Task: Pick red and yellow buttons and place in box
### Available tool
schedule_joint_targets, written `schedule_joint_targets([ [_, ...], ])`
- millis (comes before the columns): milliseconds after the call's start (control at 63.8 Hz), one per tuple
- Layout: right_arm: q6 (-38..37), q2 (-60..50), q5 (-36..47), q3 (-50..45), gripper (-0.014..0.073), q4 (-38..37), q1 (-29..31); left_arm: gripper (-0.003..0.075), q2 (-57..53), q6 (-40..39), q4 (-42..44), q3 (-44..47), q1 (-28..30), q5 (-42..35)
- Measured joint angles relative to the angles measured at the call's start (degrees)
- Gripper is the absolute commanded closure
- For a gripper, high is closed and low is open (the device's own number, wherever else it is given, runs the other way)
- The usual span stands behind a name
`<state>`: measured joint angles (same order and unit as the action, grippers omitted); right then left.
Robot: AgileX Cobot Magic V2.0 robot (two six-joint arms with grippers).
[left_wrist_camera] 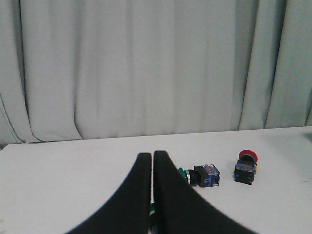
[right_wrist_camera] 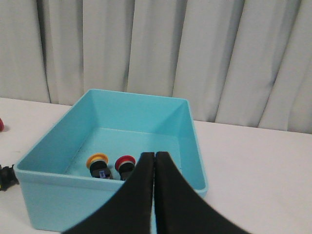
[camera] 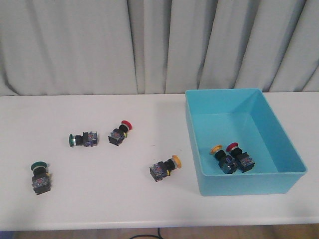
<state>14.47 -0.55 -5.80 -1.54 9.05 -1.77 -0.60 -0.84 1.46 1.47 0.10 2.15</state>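
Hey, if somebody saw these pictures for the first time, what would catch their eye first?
Probably the turquoise box on the table's right side, with a yellow button and a red button lying side by side inside it. Next, the loose switches scattered left of it: a red-capped one, a yellow-capped one and two green-capped ones.

No legible text, label, brand, number or sign appears in any view. The box (camera: 284, 144) has plain turquoise walls, and the black bodies of the buttons inside it (camera: 227, 162) are too small to show any legible markings.
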Motion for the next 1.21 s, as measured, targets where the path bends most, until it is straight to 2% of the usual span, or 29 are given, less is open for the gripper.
schedule_joint_targets([
  [549, -0.43, -0.22, 1.17, -0.07, 0.0598, -0.47, 0.06, 0.0727, 0.00, 0.00, 0.00, 0.00, 0.00, 0.00],
  [847, -14.47, -0.22, 1.80, -0.07, 0.0598, -12.84, 0.06, 0.0727, 0.00, 0.00, 0.00, 0.00, 0.00, 0.00],
  [1207, -15.67, -0.22, 1.98, -0.07, 0.0598, -14.03, 0.06, 0.0727, 0.00, 0.00, 0.00, 0.00, 0.00, 0.00],
])
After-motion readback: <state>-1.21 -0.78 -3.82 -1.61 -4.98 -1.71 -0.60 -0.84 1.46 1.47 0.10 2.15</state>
